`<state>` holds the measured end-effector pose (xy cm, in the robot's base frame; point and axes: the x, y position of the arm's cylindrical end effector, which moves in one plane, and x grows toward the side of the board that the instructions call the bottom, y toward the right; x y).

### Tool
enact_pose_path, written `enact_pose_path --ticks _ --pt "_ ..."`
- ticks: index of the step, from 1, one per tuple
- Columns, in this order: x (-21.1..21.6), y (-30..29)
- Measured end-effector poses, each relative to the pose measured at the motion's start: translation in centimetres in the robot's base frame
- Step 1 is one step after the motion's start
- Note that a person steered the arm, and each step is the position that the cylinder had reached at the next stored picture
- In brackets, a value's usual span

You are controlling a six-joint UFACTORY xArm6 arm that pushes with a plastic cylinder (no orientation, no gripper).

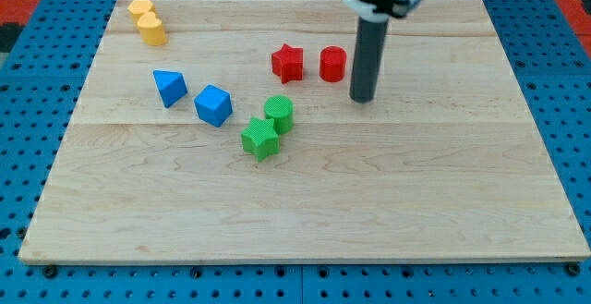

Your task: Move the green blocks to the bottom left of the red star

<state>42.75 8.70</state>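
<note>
The red star (287,63) lies on the wooden board (416,202) near the top middle. A green cylinder (279,114) lies just below it, and a green star (260,139) touches the cylinder at its lower left. My tip (362,98) rests on the board to the right of the red blocks, well right of both green blocks and touching none.
A red cylinder (332,64) stands right of the red star, close to my rod. A blue triangle (170,88) and a blue cube (213,105) lie left of the green blocks. Two yellow blocks (146,20) sit at the top left corner.
</note>
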Motion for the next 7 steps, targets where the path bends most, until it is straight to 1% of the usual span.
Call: enact_pose_path --ticks 1,2,3,4,5,6,7 --pt "7.4 -3.5" --pt "7.5 -10.3" --pt "8.8 -10.8" --pt "9.0 -11.7" --pt "5.6 -13.1" --pt "1.0 -13.9" --pt "1.4 -10.0"
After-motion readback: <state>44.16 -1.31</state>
